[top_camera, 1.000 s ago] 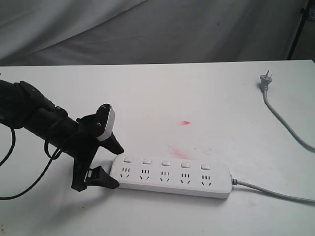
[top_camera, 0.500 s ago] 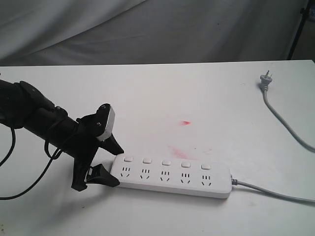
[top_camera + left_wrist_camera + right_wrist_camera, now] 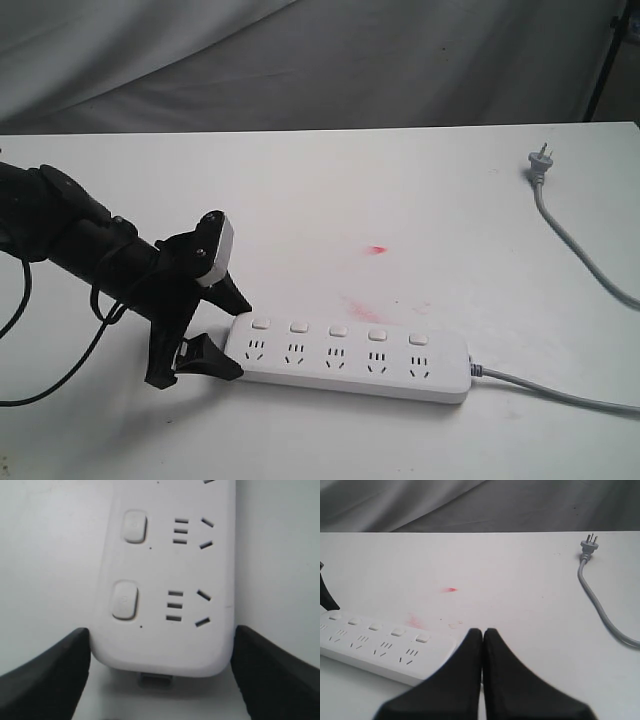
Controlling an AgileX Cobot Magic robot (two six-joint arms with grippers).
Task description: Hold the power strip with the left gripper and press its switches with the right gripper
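The white power strip [image 3: 345, 358] lies flat near the table's front edge, its grey cord [image 3: 560, 392] leaving at the right. Five square switches [image 3: 337, 331] run in a row above the sockets. My left gripper [image 3: 240, 338] straddles the strip's left end, one black finger on each long side. In the left wrist view both fingers [image 3: 55, 672] touch the sides of the power strip [image 3: 165, 645], and two switches [image 3: 124, 600] show. My right gripper [image 3: 483, 631] is out of the exterior view. Its fingers are pressed together and empty, hovering near the right end of the power strip [image 3: 375, 647].
The grey plug end [image 3: 540, 160] lies at the table's far right with its cord curving forward. Red smudges [image 3: 376, 249] mark the tabletop behind the strip. Grey cloth hangs behind the table. A black stand leg [image 3: 603, 65] is at the top right.
The left gripper's near finger has closed in slightly against the strip's end. Nothing has shifted in the last half second.
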